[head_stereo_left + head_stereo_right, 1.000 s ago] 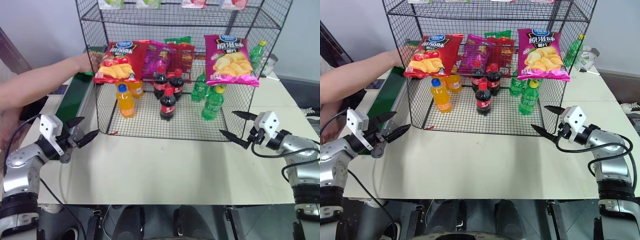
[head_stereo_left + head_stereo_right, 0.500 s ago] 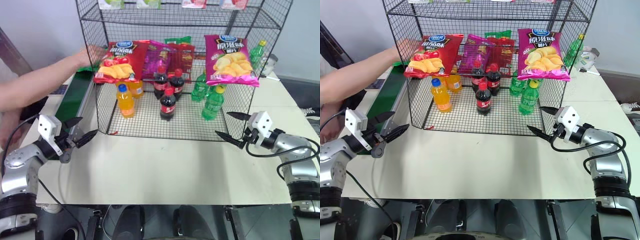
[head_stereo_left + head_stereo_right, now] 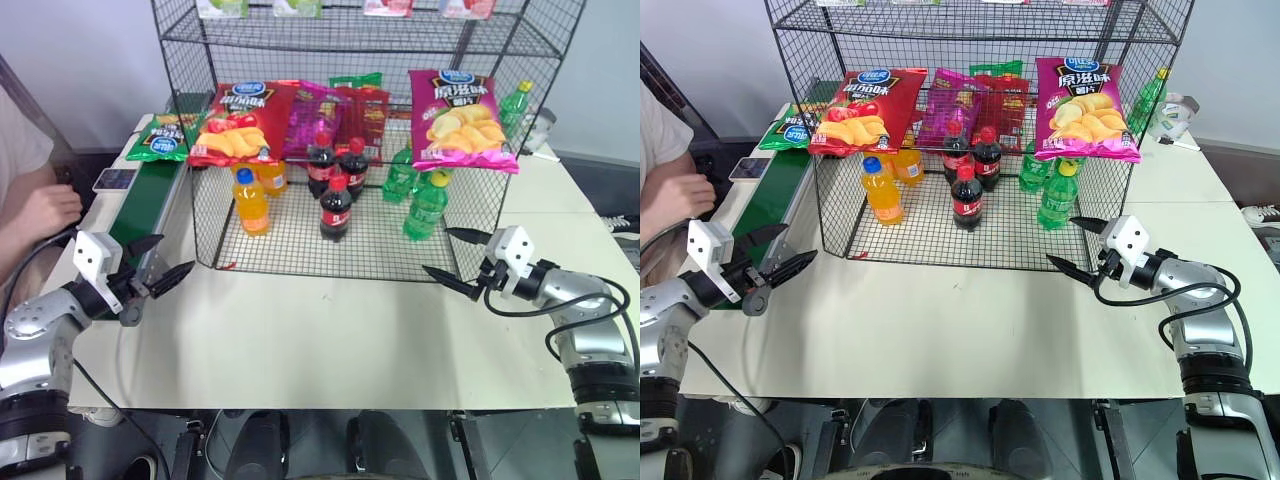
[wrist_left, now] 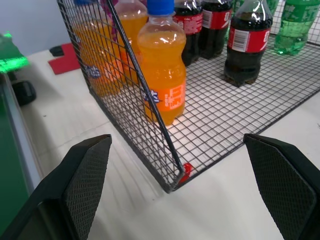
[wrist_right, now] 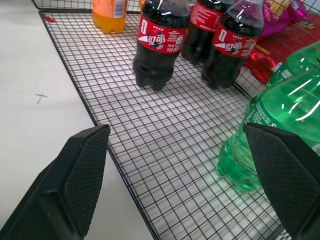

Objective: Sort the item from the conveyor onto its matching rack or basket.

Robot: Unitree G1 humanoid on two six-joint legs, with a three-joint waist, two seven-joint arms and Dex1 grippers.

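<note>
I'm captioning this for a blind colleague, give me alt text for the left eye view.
A green crisps bag lies at the far end of the conveyor, beside a black wire rack holding crisps bags and bottles. The left hand and right hand hover open over the table.

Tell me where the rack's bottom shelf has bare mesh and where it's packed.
Bare mesh lies along the front of the rack's bottom shelf, between the orange bottle and the green bottle, ahead of the cola bottle. Further back, bottles crowd together beneath the hanging crisps bags.
</note>
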